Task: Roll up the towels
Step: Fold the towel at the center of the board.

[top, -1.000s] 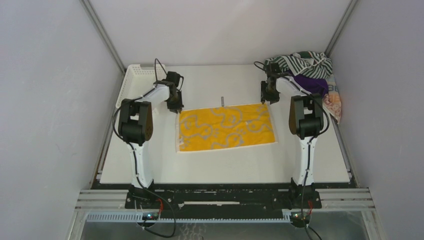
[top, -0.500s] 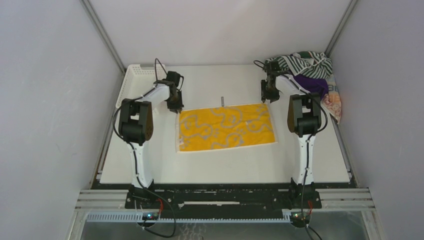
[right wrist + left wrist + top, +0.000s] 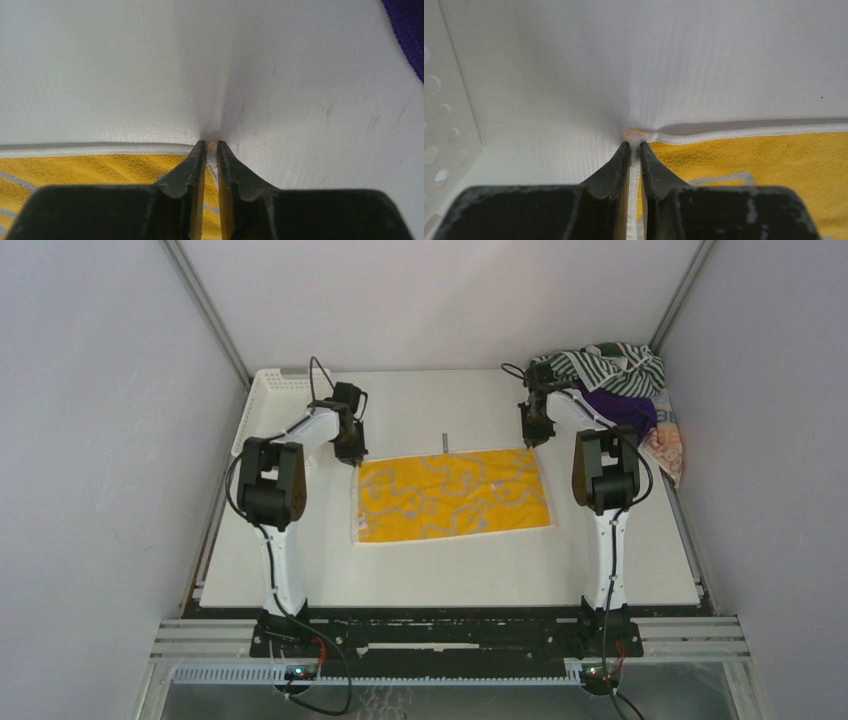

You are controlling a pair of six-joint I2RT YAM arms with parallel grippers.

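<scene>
Your left claw (image 3: pixel 634 150) is down at the surface (image 3: pixel 450 570), its fingers pinched nearly together on the white hem of the yellow towel (image 3: pixel 452 495). A thin strip of that hem shows between the tips, and the corner's end pokes out just past them. From this claw the towel spreads away to the right and back toward the arm bases, lying flat. The basket (image 3: pixel 268 400) sits to the claw's left, near but not touching it; you can see its holed wall at the left edge of the left wrist view.

Your right claw (image 3: pixel 211 147) is clamped the same way on the towel's other far corner – the hem is caught between its two fingers, and the yellow cloth runs off to its left. Bare surface lies ahead of the tips.

To the right of that claw and a little beyond it, the other towels are heaped in the far corner – the striped towel (image 3: pixel 600 365) on top at the back, the purple towel (image 3: pixel 625 405) nearer the claw, and the patterned towel (image 3: pixel 668 445) farthest right against the wall. An edge of the purple one shows in the upper right corner of the right wrist view, apart from the fingers.
</scene>
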